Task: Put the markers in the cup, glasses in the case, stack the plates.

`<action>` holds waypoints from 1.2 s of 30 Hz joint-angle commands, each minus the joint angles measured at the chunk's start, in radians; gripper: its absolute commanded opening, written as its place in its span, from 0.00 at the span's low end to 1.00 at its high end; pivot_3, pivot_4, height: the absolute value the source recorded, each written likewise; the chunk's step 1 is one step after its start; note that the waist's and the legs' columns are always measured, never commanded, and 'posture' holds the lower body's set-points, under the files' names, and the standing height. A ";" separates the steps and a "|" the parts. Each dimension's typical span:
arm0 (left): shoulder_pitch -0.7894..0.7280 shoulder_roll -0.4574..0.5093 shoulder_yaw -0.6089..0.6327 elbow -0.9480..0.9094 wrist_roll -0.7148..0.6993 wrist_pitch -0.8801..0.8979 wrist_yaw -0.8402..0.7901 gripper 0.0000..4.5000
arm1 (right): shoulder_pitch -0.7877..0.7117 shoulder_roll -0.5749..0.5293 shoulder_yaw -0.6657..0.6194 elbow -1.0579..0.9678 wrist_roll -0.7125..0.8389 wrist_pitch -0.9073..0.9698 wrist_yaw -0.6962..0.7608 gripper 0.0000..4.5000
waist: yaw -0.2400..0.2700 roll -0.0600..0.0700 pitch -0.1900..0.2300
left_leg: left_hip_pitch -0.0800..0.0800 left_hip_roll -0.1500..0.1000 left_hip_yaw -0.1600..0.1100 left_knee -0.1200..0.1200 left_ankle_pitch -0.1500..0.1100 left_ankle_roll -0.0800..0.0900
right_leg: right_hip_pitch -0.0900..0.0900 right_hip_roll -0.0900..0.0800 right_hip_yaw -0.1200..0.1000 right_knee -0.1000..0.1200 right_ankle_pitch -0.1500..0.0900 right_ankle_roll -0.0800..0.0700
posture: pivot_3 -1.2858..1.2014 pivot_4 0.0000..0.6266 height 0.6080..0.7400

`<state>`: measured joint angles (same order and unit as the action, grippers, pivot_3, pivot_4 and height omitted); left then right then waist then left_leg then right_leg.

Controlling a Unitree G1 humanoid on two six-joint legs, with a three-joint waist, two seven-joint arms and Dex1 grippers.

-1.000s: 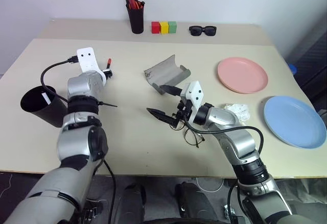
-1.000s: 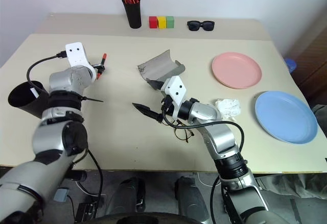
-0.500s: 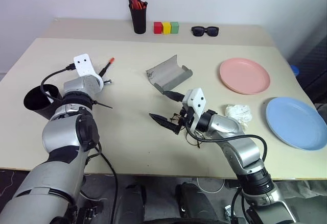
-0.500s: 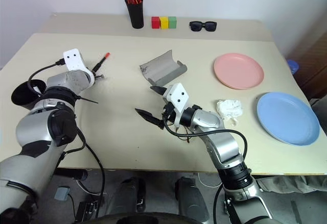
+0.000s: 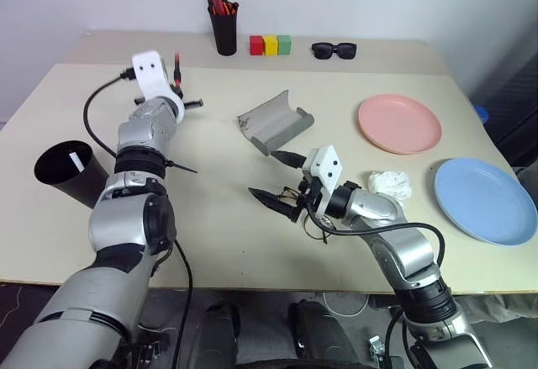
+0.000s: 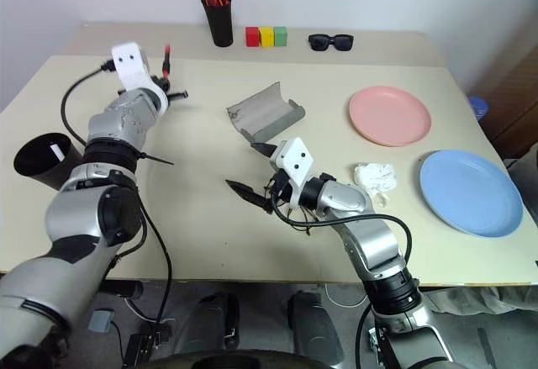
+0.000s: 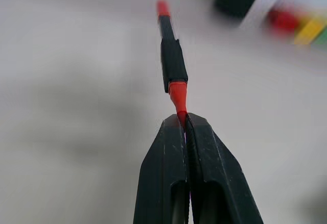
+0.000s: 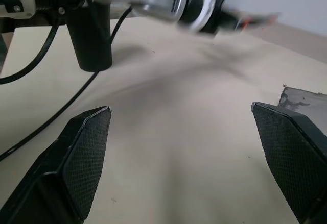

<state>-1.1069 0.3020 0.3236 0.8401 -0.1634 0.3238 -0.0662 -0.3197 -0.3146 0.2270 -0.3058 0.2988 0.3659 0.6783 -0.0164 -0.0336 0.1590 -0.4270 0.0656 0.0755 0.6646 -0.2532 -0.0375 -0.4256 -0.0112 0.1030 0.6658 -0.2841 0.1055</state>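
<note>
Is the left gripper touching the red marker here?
Touching. In the left wrist view the left gripper has its jaws shut on the end of the red marker, which sticks out beyond them.

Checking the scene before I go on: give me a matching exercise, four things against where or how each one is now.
Things:
1. red marker
2. cup
3. case
4. blue plate

States:
A. lying open mid-table
B. pinched in the shut left gripper
C. near the table's right edge
D. near the table's left edge, a white marker inside

Pairs: 1-B, 2-D, 3-A, 4-C
</note>
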 commanded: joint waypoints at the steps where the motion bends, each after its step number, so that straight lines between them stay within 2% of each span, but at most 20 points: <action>1: 0.074 -0.006 -0.029 -0.265 -0.016 -0.002 -0.015 0.01 | -0.014 0.000 -0.011 -0.047 0.012 -0.003 0.000 1.00 | -0.001 0.000 0.000 | 0.000 0.000 0.000 0.000 0.000 0.000 | 0.000 0.000 0.000 0.000 0.000 0.000 | 0.52 0.24 0.89; 9: 0.368 -0.005 -0.001 -0.813 -0.036 0.052 0.044 0.01 | -0.019 0.002 -0.012 -0.048 0.017 -0.002 0.003 1.00 | 0.002 0.000 0.000 | 0.000 0.001 0.000 0.001 0.000 0.000 | 0.000 0.000 0.000 0.001 0.000 0.000 | 0.52 0.24 0.89; 15: 0.518 -0.003 0.020 -1.069 -0.013 0.092 0.116 0.01 | -0.035 0.005 -0.010 -0.030 0.021 -0.008 0.023 1.00 | 0.004 0.000 0.000 | 0.000 0.001 0.000 0.002 0.000 0.000 | 0.001 0.000 0.000 0.001 0.000 0.000 | 0.52 0.24 0.89; 25: 0.630 -0.011 0.046 -1.251 0.103 0.082 0.260 0.01 | -0.120 -0.002 -0.042 0.039 0.050 -0.017 0.077 1.00 | 0.002 0.000 0.000 | 0.001 0.001 -0.001 0.002 0.000 0.000 | 0.001 0.000 0.000 0.001 0.000 0.000 | 0.52 0.24 0.89; 32: 0.785 -0.067 0.035 -1.395 0.175 0.080 0.315 0.01 | -0.137 0.003 -0.039 0.049 0.080 -0.014 0.122 1.00 | 0.001 0.000 0.000 | 0.001 0.001 -0.001 0.002 0.000 0.000 | 0.001 0.000 0.000 0.001 0.000 0.000 | 0.52 0.24 0.89; 36: 0.923 -0.084 0.009 -1.465 0.259 0.062 0.327 0.01 | -0.134 -0.001 -0.034 0.029 0.117 -0.002 0.157 1.00 | 0.000 0.000 0.000 | 0.001 0.001 0.000 0.001 0.000 0.001 | 0.001 -0.001 0.000 0.001 0.000 0.000 | 0.52 0.24 0.89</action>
<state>-0.1975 0.2194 0.3413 -0.5686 0.0575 0.4063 0.2516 -0.4410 -0.3155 0.2075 -0.2344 0.3876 0.3669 0.8222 -0.0168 -0.0339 0.1586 -0.4259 0.0664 0.0751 0.6659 -0.2535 -0.0370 -0.4244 -0.0119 0.1033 0.6668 -0.2840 0.1051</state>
